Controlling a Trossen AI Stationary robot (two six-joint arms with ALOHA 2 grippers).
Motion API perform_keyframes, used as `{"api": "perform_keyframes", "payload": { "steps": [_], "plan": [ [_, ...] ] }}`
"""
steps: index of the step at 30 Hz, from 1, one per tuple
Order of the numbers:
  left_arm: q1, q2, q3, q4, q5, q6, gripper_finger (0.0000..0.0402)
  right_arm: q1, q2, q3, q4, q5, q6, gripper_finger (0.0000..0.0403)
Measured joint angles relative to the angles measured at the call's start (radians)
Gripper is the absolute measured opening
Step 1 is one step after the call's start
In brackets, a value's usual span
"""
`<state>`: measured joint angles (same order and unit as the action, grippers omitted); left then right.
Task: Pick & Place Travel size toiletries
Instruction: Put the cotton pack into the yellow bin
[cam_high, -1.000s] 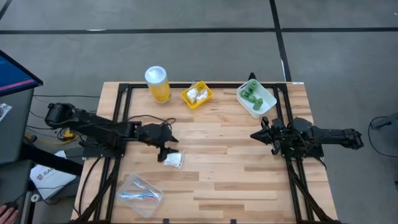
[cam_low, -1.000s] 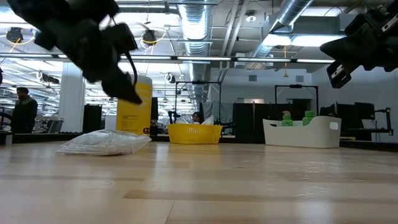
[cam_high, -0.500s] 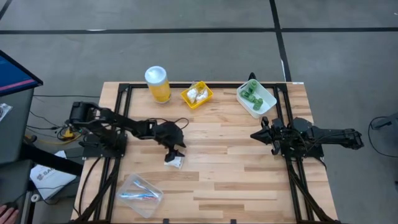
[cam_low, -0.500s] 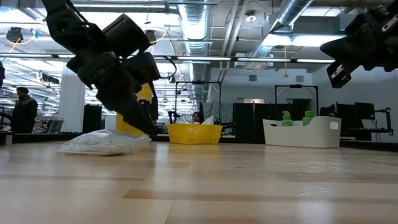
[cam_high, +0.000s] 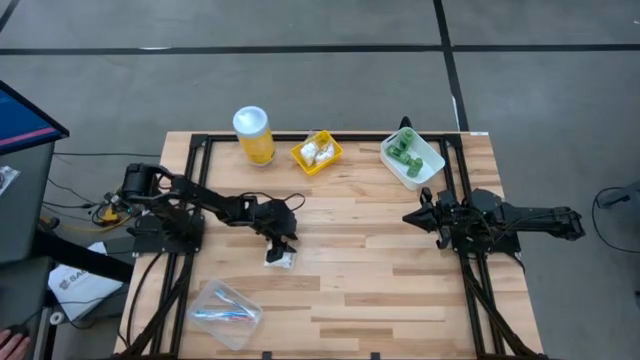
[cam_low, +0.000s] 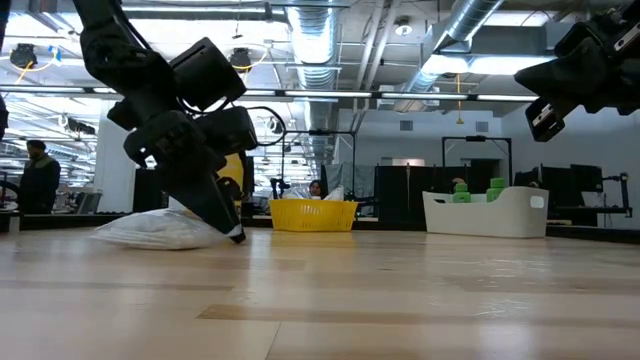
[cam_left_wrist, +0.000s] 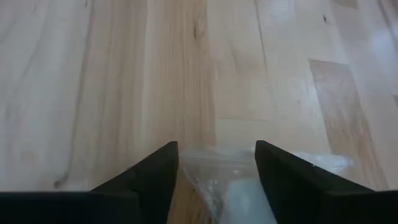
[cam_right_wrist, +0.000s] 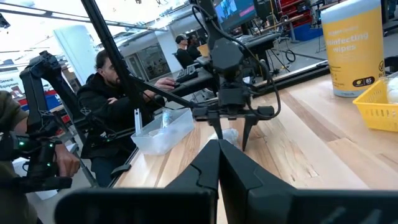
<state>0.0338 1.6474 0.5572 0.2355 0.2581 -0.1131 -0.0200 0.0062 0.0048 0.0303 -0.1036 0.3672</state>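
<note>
A clear packet of white contents (cam_high: 280, 258) lies flat on the wooden table, left of centre. My left gripper (cam_high: 284, 246) is open and points steeply down over it. In the left wrist view its fingers (cam_left_wrist: 155, 174) stand on either side of the packet's (cam_left_wrist: 230, 180) end. In the low view the gripper's tips (cam_low: 232, 232) are down at the table beside the packet (cam_low: 150, 230). My right gripper (cam_high: 410, 217) is shut and hovers above the table's right part, touching nothing. Green bottles sit in a white bin (cam_high: 428, 160). My left gripper comes at the packet's end (cam_left_wrist: 205, 163) from above, slanting down, with one open finger on each side of it. The packet lies flat on the table. Whether either finger touches the plastic, I cannot tell.
A tall yellow jar with a white lid (cam_high: 253, 135) and a yellow square tray holding packets (cam_high: 317, 152) stand along the far edge. A clear container with toothbrushes (cam_high: 224, 312) lies near the left front corner. Bare wood lies between the arms. People sit beyond the table (cam_right_wrist: 112, 99).
My left gripper has moved toward the table's right and come down, tipping steeply, until its open fingers stand astride the packet's end. The packet has stayed on the table.
</note>
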Motion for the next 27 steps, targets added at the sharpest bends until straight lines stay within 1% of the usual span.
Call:
{"api": "perform_keyframes", "payload": {
  "steps": [4,12,13,20,23,27],
  "plan": [
    [0.001,0.002,0.001,-0.006,-0.012,-0.001,0.0166,0.000,0.000,0.000,0.000,0.000,0.000,0.0000],
    [0.007,-0.004,-0.002,-0.026,-0.019,0.001,0.0025,0.000,0.000,0.000,0.000,0.000,0.000,0.0000],
    [0.007,-0.003,-0.002,-0.026,-0.019,0.000,0.0013,0.000,0.000,0.000,0.000,0.000,0.000,0.0000],
    [0.006,-0.023,-0.005,-0.045,-0.016,-0.023,0.0002,0.000,0.000,0.000,0.000,0.000,0.000,0.0000],
    [0.010,-0.069,-0.005,-0.039,-0.024,-0.030,0.0001,0.000,0.000,0.000,0.000,0.000,0.000,0.0000],
    [0.023,-0.151,-0.004,-0.039,-0.080,-0.034,0.0001,0.000,0.000,0.000,0.000,0.000,0.000,0.0000]
  ]
}}
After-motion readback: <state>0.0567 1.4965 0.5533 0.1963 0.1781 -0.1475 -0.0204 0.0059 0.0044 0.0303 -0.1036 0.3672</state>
